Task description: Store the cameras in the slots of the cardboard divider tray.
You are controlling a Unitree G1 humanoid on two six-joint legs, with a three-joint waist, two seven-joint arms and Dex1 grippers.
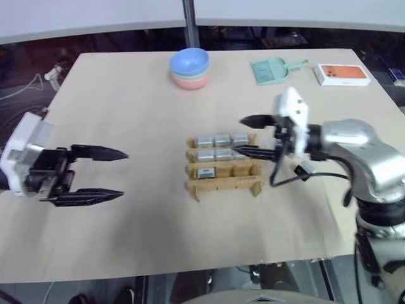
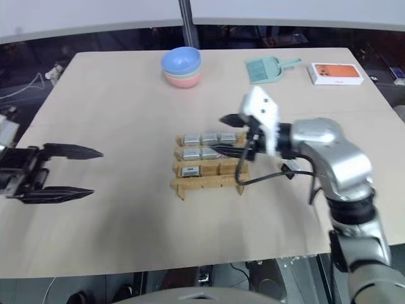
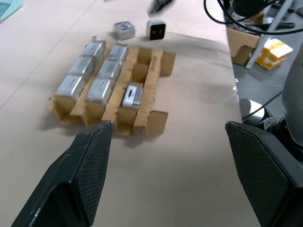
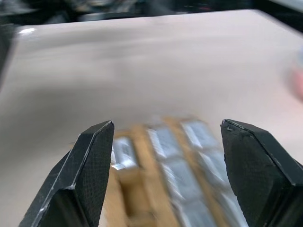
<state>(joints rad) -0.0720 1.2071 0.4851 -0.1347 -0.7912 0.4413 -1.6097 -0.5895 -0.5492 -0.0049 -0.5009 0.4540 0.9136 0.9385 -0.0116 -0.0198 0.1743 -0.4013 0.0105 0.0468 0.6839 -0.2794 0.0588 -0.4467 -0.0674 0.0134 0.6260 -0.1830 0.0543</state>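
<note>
Right pincer hovering spread wide over the right end of the cardboard divider tray, fingers pointing left across it, nothing between them; one fingertip above the tray's far right corner, the other over the right end of the middle row. Directly beneath and just left of that pincer: cameras seated in the slots, three in the far row, three in the middle row, one at the left end of the near row. In the left wrist view, two more cameras lying loose on the worktop just past the tray's right end, under the right pincer, apart from each other and from the tray.

Left pincer well to the left of the tray, high over bare worktop, fingers parted wide and pointing right toward the tray, gripping nothing.

Far beyond the right pincer, toward the back edge: stacked bowls, blue on top, a green dustpan, and a white-and-orange flat box near the back right corner.
</note>
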